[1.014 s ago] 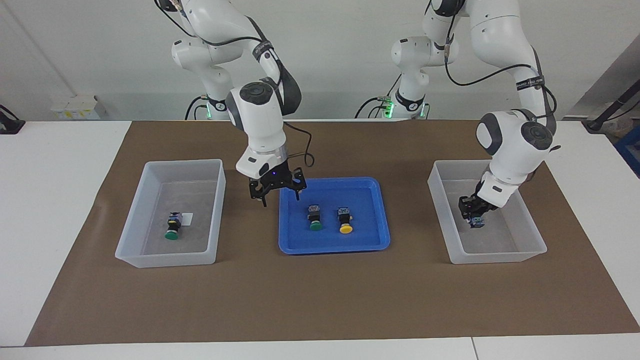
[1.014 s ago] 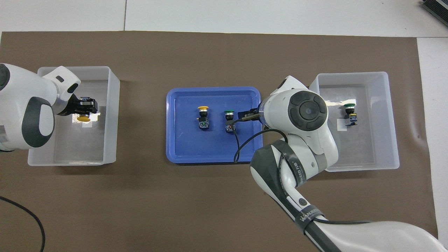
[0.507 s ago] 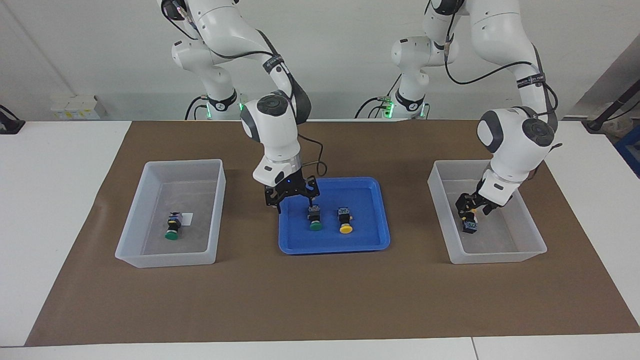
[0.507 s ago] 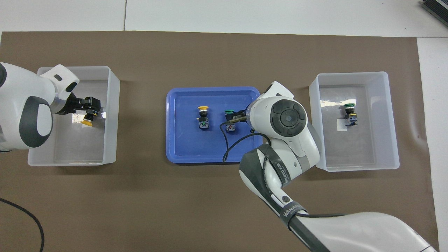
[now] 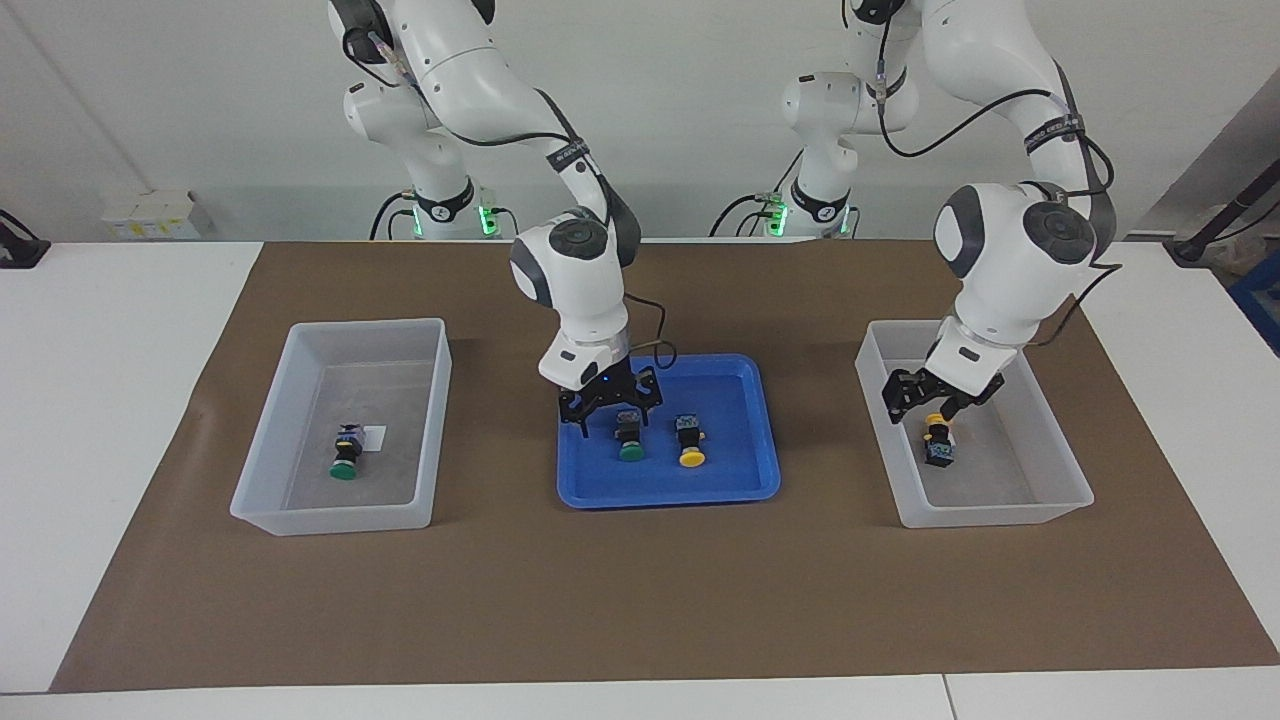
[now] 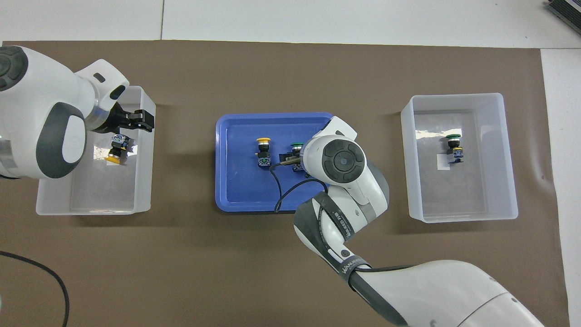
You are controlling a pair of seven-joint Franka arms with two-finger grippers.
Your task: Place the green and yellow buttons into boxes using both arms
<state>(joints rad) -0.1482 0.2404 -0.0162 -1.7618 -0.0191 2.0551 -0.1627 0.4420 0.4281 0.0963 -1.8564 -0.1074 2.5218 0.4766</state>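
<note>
My right gripper (image 5: 612, 408) is open and low over the blue tray (image 5: 745, 480), its fingers on either side of the body of a green button (image 5: 630, 438); no touch shows. A yellow button (image 5: 690, 443) lies beside it in the tray. In the overhead view the right wrist hides that gripper; the green cap (image 6: 296, 146) and the yellow button (image 6: 263, 150) show. My left gripper (image 5: 925, 397) is open and empty just above a yellow button (image 5: 938, 443) lying in the box (image 5: 1060, 480) at the left arm's end. The other box (image 5: 440, 420) holds a green button (image 5: 346, 455).
A brown mat (image 5: 640, 600) covers the table under both boxes and the tray. A small white label (image 5: 375, 437) lies in the box at the right arm's end. The right arm's cable (image 6: 290, 190) hangs over the tray.
My left gripper let go of the yellow button in its box and rose, open. My right gripper moved from the tray's edge to over the green button and came down around it.
</note>
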